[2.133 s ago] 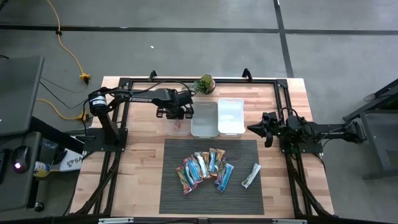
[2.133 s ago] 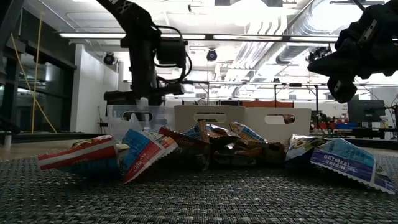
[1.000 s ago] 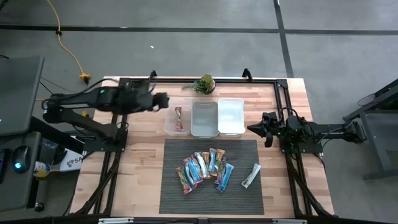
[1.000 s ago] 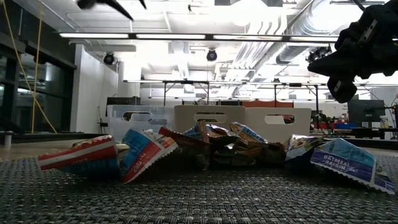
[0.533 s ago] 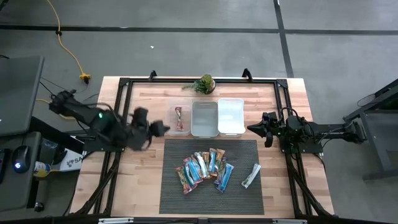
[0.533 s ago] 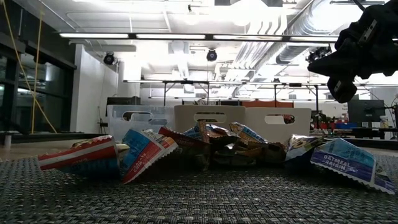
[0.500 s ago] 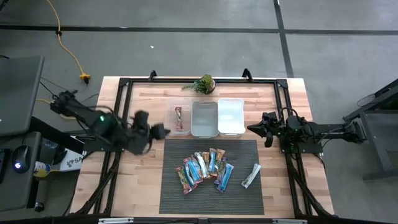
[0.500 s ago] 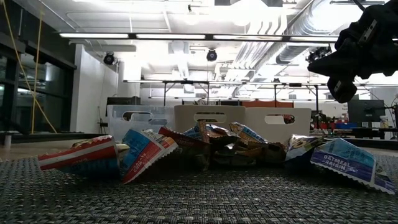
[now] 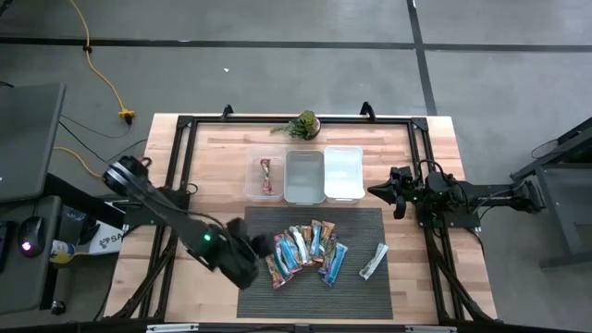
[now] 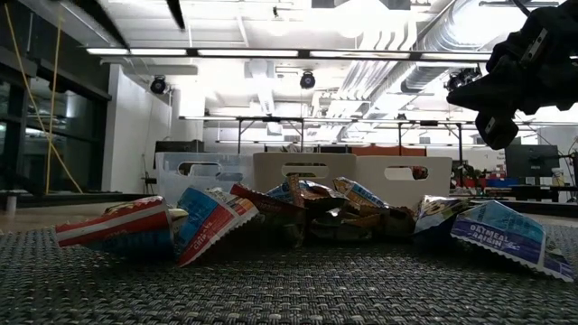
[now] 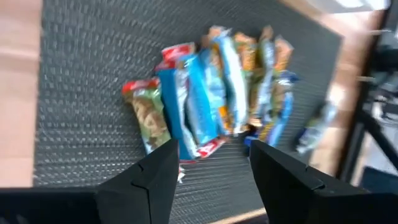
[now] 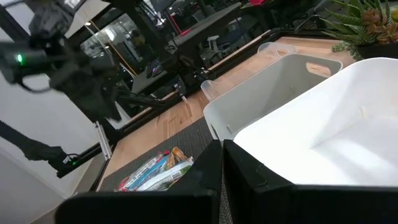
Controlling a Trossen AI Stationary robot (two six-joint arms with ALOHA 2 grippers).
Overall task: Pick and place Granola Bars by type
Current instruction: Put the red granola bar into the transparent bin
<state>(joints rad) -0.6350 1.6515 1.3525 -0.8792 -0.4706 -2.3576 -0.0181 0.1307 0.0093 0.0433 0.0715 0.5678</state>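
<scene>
Most of the bars (image 9: 303, 251) lie fanned in an overlapping heap mid-mat, wrappers blue, red and orange-brown. A white-silver bar (image 9: 373, 262) lies alone to their right, well apart. One reddish bar (image 9: 265, 176) lies flat in the far left bin.

Three bins (image 9: 305, 175) in a row, dark mat (image 9: 311, 294) in front.
Small green plant (image 9: 303, 124) sits just behind them; yellow cable (image 9: 104, 74), seemingly, trails across the floor.

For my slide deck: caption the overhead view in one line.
Left gripper open over the mat's pile of bars; one bar already binned; right gripper waits shut.
</scene>
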